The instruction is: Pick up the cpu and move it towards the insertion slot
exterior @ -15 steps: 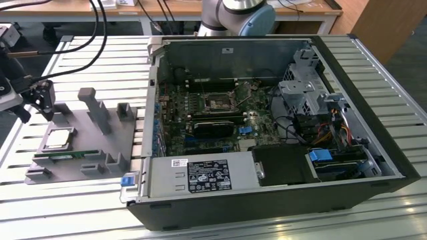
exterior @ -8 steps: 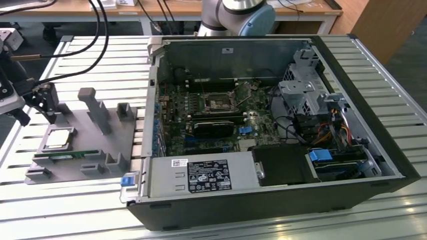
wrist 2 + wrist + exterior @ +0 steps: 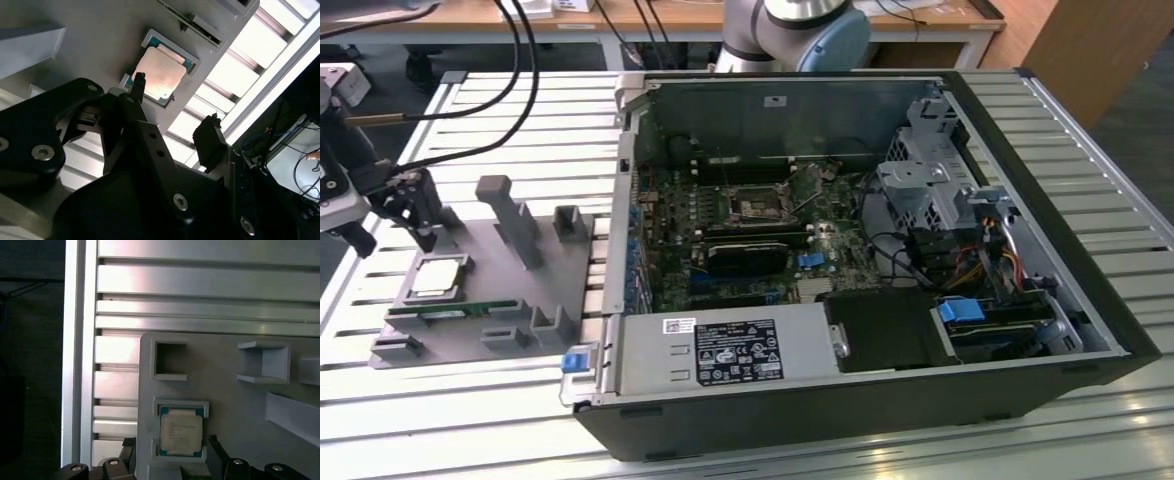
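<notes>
Silver-topped chip: the cpu [image 3: 438, 277] lies flat in its square pocket on the grey holder block [image 3: 520, 290], out at nine o'clock in the exterior view, well outside the computer.
Green strip: a memory stick [image 3: 440, 312] lies in the same block, just beside the cpu on its six o'clock side.
Gripper: the gripper [image 3: 398, 228] hangs over the block, toward the cpu's eleven o'clock corner in the exterior view, close above it but not down on it.
Fingers: spread wide. In the first wrist view the black fingers [image 3: 138, 85] stand one to each side of the chip, with grey block showing between them and its edges. Nothing is held.
Insertion slot: the insertion slot [image 3: 758, 207] sits on the motherboard [image 3: 670, 225] inside the open computer case [image 3: 854, 415], at about two o'clock from the cpu and well apart from it.
Table: slatted aluminium table [image 3: 494, 110] under both block and case.
Step in hand: to my eye, lining up for the pick. The chip has not left its pocket, so the carry toward the slot is not begun.
What the pick calls for: I'd say fingers centred on the chip and squared to its edges, low enough to catch the thin rim, then a gentle close. A skewed grip could tilt so flat a part.
</notes>
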Available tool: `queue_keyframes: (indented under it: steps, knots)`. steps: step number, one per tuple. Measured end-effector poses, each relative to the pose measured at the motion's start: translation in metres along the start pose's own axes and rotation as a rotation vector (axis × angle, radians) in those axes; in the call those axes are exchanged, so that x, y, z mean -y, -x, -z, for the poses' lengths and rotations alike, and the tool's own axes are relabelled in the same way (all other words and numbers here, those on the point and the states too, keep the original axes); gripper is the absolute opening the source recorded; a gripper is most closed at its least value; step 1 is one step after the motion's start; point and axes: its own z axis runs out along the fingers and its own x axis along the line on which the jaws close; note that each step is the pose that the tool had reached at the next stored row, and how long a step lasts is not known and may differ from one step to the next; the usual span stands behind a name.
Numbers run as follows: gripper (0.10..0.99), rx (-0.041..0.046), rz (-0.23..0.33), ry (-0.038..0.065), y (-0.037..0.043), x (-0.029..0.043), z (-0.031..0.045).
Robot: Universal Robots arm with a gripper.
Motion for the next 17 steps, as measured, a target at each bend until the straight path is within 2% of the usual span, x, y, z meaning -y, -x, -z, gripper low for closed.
queue_keyframes:
  steps: [12,14,15,17]
  knots:
    - [0.663,-0.0003,0.0,-0.005,0.0,0.0004,-0.0081]
    - [0.675,-0.0003,0.0,-0.005,0.0,0.0004,-0.0107]
    - [0.733,-0.0002,0.0,-0.006,0.0001,0.0004,-0.0117]
    - [0.733,0.0003,0.0,-0.007,0.0003,0.0003,-0.0136]
